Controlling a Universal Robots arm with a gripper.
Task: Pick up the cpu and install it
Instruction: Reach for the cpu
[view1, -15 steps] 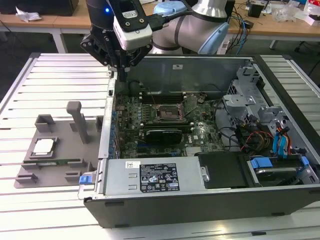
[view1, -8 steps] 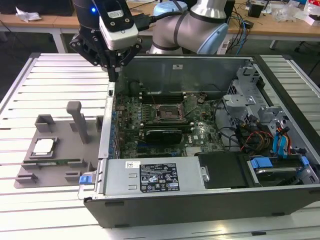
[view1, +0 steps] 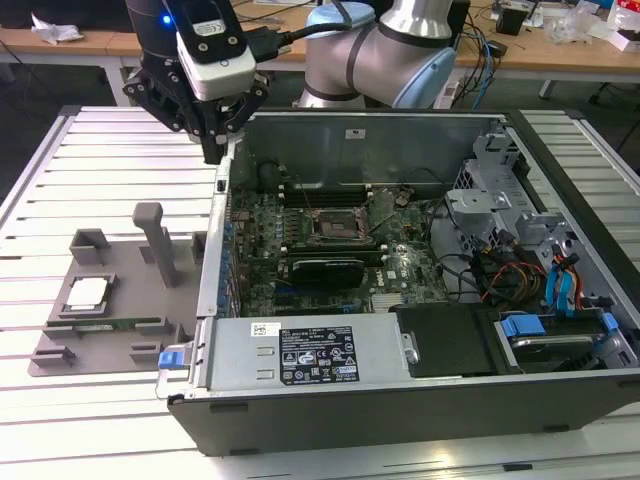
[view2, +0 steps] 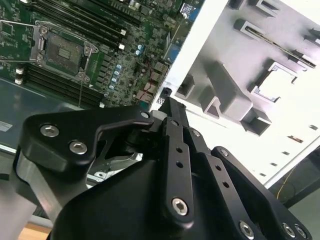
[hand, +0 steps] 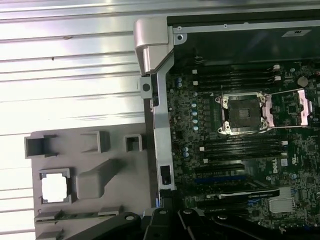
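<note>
The cpu (view1: 88, 293) is a small pale silvery square lying in a recess of the grey fixture plate (view1: 60, 345), at the exterior view's left, outside the computer case. Both wrist views show the cpu (view2: 276, 86) (hand: 54, 187) in that recess. My gripper (view1: 214, 152) hangs above the case's back left corner, its black fingers drawn together to a point with nothing between them. It is well apart from the cpu and higher. The open socket (view1: 335, 226) with its raised metal bracket sits on the motherboard; the wrist views show this socket (hand: 245, 112) (view2: 62, 50) too.
The open computer case (view1: 400, 400) takes up the middle and right of the slatted white table (view1: 40, 200). An upright grey post (view1: 160, 240) rises from the fixture between the cpu and the case wall. Drive bays and cables (view1: 520, 270) crowd the case's right side.
</note>
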